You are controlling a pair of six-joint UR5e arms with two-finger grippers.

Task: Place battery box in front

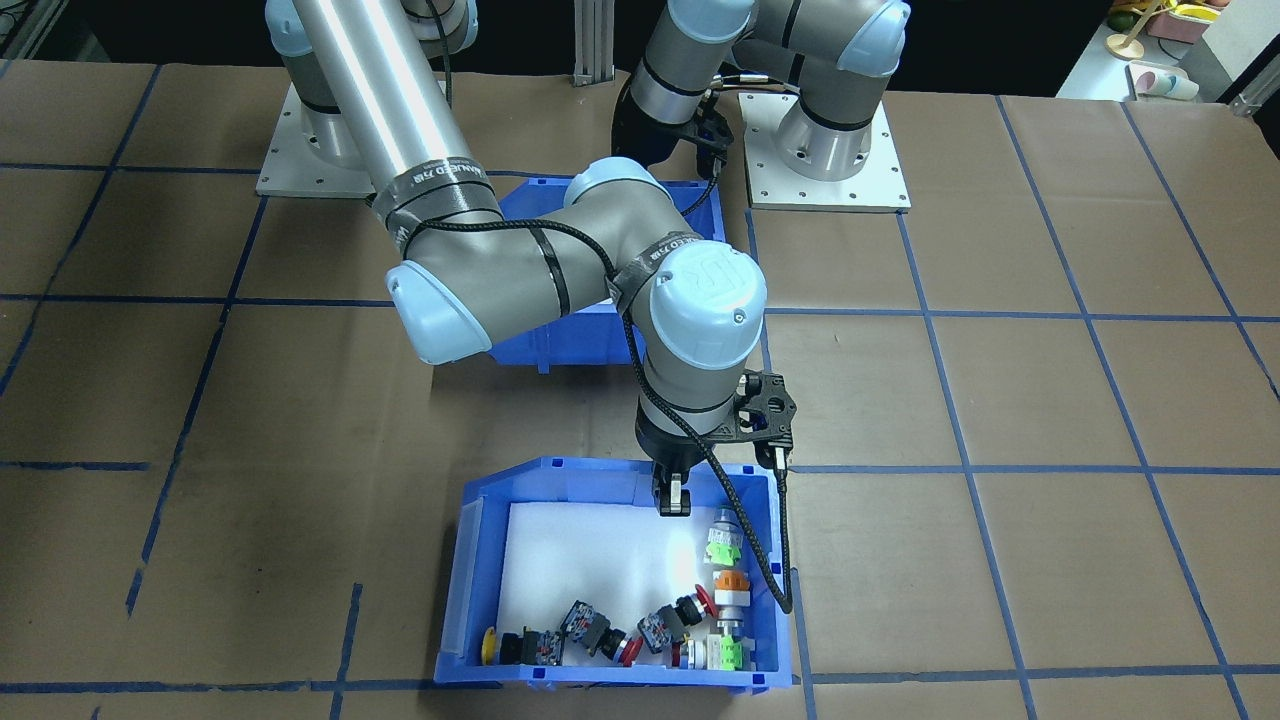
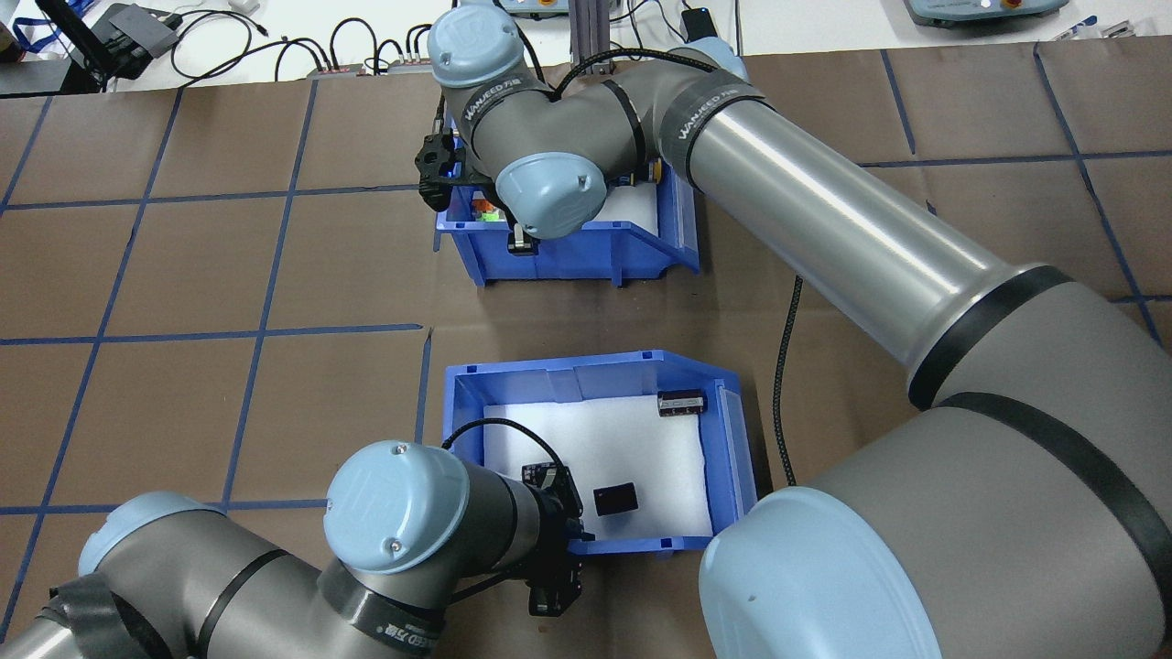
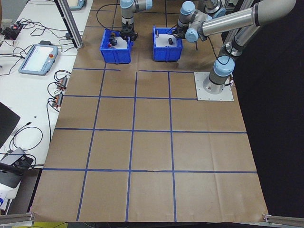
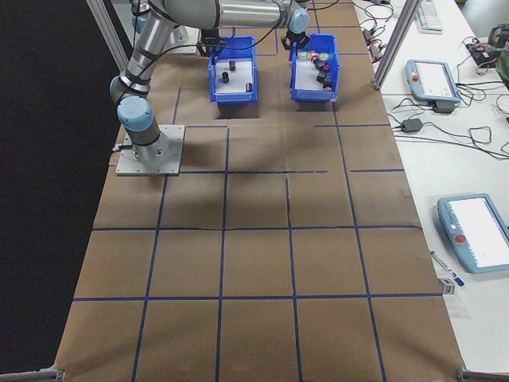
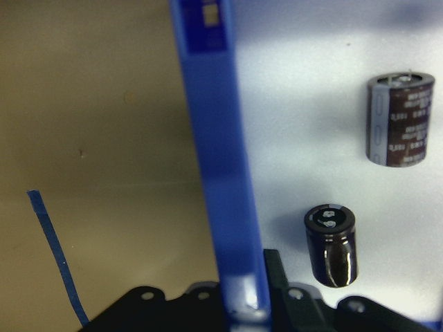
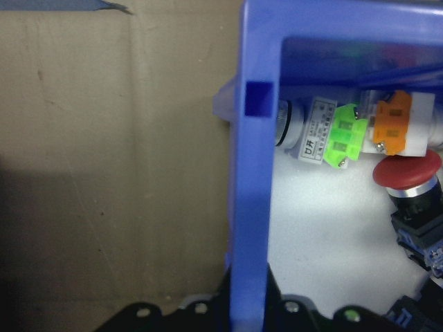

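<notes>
1. While the battery box (image 2: 723,430) sat nearest the robot, your left gripper (image 2: 560,549) clamped its near wall.
2. Your right gripper (image 1: 672,497) pinched the switch bin (image 1: 470,560) wall.

My view: brown paper-covered counter (image 2: 183,275) gridded with blue tape, bearing the battery box (image 2: 732,430), the switch bin (image 2: 586,261) and two arm base plates (image 1: 825,190).

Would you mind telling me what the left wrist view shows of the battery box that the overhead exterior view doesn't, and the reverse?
Only the left wrist view shows the left gripper with one finger on each side of the blue wall, apparently clamped on it.

Only the overhead view shows the whole battery box and the switch bin beyond it, with the right gripper at its rim.

Both show two dark cylinders on white foam.
</notes>
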